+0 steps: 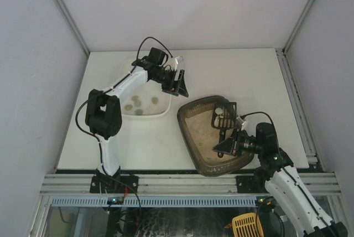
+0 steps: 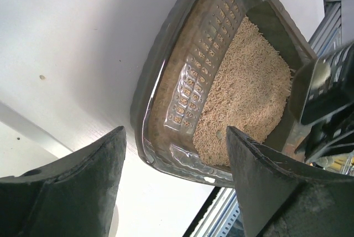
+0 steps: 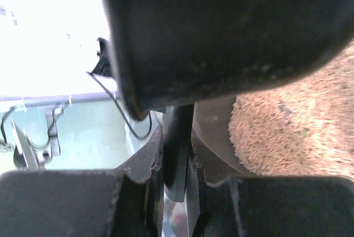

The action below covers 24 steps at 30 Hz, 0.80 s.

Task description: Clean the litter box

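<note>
Right gripper (image 1: 227, 147) clamped on handle of black slotted scoop (image 1: 224, 116), scoop head over litter box (image 1: 191, 111). Left gripper (image 1: 178, 84) wide open, empty. Box long axis diagonal, far-left to near-right.

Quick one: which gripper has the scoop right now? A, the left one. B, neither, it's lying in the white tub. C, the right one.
C: the right gripper is closed on the handle of the dark slotted scoop, holding it over the litter box, while the left gripper hangs open and empty.
</note>
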Available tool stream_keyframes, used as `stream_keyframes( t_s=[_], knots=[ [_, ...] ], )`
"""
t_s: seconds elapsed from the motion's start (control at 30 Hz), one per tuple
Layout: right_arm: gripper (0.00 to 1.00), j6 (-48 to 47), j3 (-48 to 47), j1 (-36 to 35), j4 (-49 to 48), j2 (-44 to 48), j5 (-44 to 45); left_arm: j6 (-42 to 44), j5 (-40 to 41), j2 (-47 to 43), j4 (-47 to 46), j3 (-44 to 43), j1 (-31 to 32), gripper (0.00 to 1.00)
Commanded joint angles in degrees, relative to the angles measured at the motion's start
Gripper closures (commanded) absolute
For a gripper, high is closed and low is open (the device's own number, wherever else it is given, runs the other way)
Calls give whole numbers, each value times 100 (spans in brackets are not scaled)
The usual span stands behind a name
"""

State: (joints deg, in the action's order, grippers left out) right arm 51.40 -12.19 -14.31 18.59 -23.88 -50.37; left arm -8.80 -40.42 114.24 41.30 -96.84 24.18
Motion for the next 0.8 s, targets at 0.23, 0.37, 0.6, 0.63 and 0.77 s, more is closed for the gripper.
stream_keyframes(
  t_s=[0.23, 0.37, 0.6, 0.63, 0.77],
  knots=[
    [100, -103, -94, -429, -100, -243, 143, 80, -98, -46, -39, 108, -41, 23],
    [100, -130, -145, -93, -158, -150, -152, 76, -84, -43, -74, 109, -37, 23],
    [100, -260, -286, -327, -41, -269, 17, 97, -89, -66, -69, 106, -37, 22],
    [100, -206, -248, -125, -117, -262, -72, 108, -95, -75, -63, 96, -43, 23],
    [100, -216, -352, -722, -164, -503, 86, 490, 74, -236, 201, -104, -88, 23]
  ],
)
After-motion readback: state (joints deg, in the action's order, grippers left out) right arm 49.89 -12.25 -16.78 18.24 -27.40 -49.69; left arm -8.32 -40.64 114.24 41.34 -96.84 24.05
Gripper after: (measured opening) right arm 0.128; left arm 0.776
